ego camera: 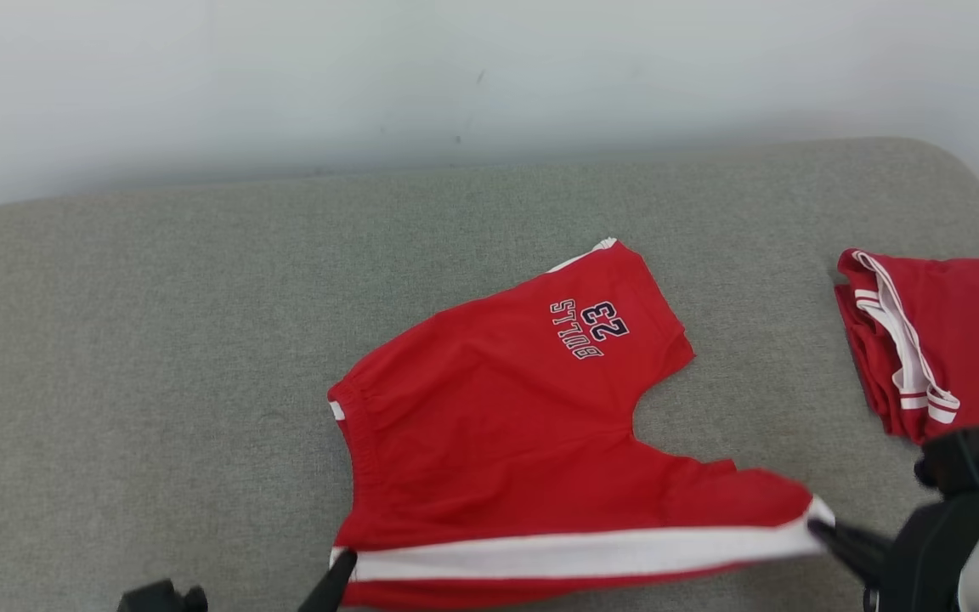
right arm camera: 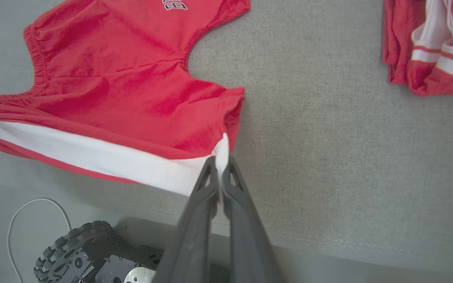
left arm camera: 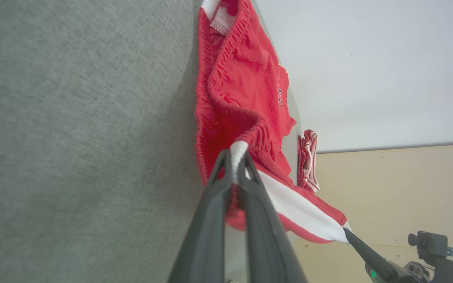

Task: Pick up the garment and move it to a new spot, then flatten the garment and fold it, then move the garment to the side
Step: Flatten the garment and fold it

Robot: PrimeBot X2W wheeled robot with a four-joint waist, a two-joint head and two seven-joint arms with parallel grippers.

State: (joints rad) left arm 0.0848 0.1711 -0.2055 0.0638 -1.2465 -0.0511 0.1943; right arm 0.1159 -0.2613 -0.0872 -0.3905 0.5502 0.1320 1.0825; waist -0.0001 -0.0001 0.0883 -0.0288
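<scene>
grey upholstered table, broadest thing there. spread over its near middle, red shorts, mostly flat, white-striped side raised off the near edge and pulled taut. judged light, soft and limp: apt to sag and crease wherever unsupported, so best taken at the stripe's two corners. well apart at far right, second red garment, folded. left gripper closed tight on the waistband corner; right gripper pinched on the leg-hem corner.

Grey fabric-covered surface runs up to a white wall on the far side. Folded red-and-white clothing lies at the surface's right end. White cable sits below the near edge.
</scene>
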